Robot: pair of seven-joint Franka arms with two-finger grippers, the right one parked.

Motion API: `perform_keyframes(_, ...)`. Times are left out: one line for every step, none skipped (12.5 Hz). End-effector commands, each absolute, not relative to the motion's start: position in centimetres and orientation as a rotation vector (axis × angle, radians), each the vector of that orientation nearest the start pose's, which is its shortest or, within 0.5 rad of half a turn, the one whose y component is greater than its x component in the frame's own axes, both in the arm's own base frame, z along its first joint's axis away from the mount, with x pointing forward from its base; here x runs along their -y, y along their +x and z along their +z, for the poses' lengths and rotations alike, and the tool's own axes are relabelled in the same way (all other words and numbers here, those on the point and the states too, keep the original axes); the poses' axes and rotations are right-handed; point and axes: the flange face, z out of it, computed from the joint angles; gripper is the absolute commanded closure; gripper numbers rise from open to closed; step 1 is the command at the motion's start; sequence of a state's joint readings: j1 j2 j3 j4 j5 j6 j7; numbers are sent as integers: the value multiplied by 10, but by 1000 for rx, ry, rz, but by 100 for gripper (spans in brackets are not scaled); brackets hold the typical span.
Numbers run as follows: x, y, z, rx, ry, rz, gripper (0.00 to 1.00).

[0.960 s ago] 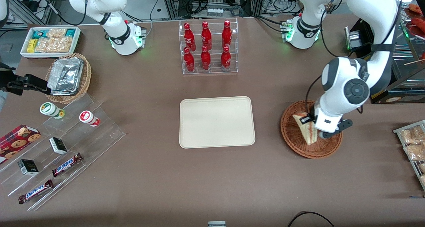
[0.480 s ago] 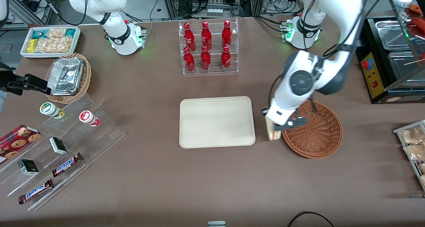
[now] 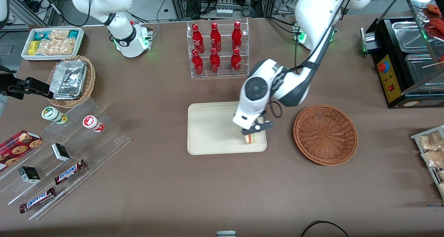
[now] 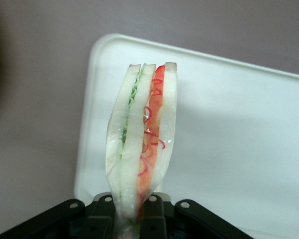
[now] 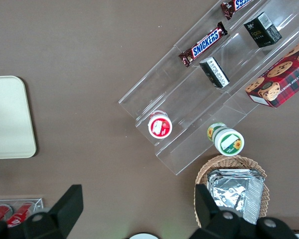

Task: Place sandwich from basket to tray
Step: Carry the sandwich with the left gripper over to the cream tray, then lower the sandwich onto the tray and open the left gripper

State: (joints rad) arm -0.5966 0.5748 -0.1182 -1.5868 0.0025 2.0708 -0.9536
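My left gripper (image 3: 252, 133) is shut on the sandwich (image 3: 250, 138), a wedge of pale bread with red and green layers in clear wrap. It holds the wedge over the cream tray (image 3: 215, 126), at the tray's corner nearest the basket and the front camera. The reddish-brown wicker basket (image 3: 325, 134) lies beside the tray, toward the working arm's end, with nothing in it. In the left wrist view the sandwich (image 4: 142, 139) stands out from the gripper (image 4: 134, 209), its narrow end pinched between the black fingers, with the tray (image 4: 229, 129) beneath. Whether it touches the tray I cannot tell.
A clear rack of red bottles (image 3: 216, 49) stands farther from the front camera than the tray. Toward the parked arm's end are a stepped acrylic shelf with snacks (image 3: 69, 150), a tan basket of foil containers (image 3: 71, 81) and a white snack bin (image 3: 52, 42). A black warmer (image 3: 406, 56) stands at the working arm's end.
The gripper lifted the sandwich out of the basket and carried it sideways toward the parked arm's end, from the basket, past its rim, to above the tray. The basket now holds nothing.
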Motion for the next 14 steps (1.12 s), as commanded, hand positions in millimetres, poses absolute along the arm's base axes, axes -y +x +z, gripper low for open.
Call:
perform_keyframes(487,521,281,433,-3081,134,100)
perform_keyframes(497,515,279,443,-3080,130,100)
perform_keyframes(505,512,275,444,-3078,131,100)
perform_keyframes(509,509,274,441,-3078,127,100)
perform_keyframes(513,508,270,441,-3071,116,100)
perform_keyframes(515,510,266,470,-3053,83,100)
perform_keyframes(517,512,259,490,-3042,64,100)
perform_keyframes(520,515,255,509,-3039,61,100)
perform_keyframes(525,515,249,528,-3035,60,100)
perform_keyframes(526,516,245,556,-3030,63,100)
perform_keyframes(526,516,245,563,-3028,63,100)
perform_keyframes(526,516,244,568,-3030,65,100)
perform_keyframes(526,516,244,568,-3032,64,49)
perform_keyframes(526,516,245,566,-3033,62,0)
